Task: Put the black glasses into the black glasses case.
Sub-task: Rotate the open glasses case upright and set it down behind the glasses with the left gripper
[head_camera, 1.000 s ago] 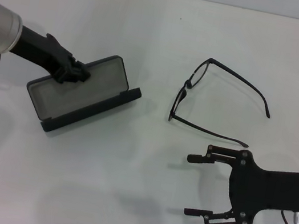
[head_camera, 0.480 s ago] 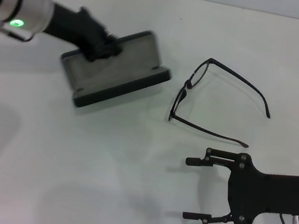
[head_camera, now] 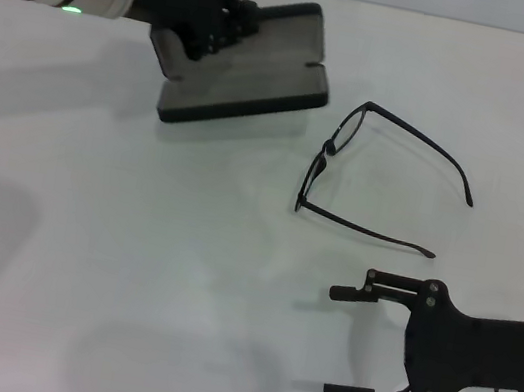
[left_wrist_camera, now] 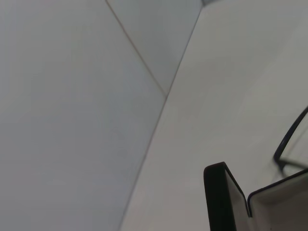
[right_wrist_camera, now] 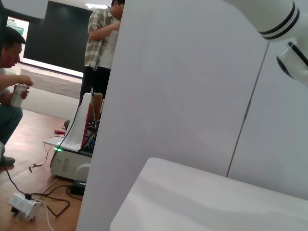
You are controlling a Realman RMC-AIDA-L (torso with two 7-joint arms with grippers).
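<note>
Presently: black glasses case (head_camera: 250, 64), open, grey lining showing, clamped at the middle of one long edge by the left gripper (head_camera: 204, 15) at the far left of the white table (head_camera: 128, 264). Black glasses (head_camera: 378, 181), temples unfolded, lying on the table to the case's right, apart from it. Right gripper (head_camera: 350, 344), fingers spread and empty, nearer the robot than the glasses, just short of them.
</note>
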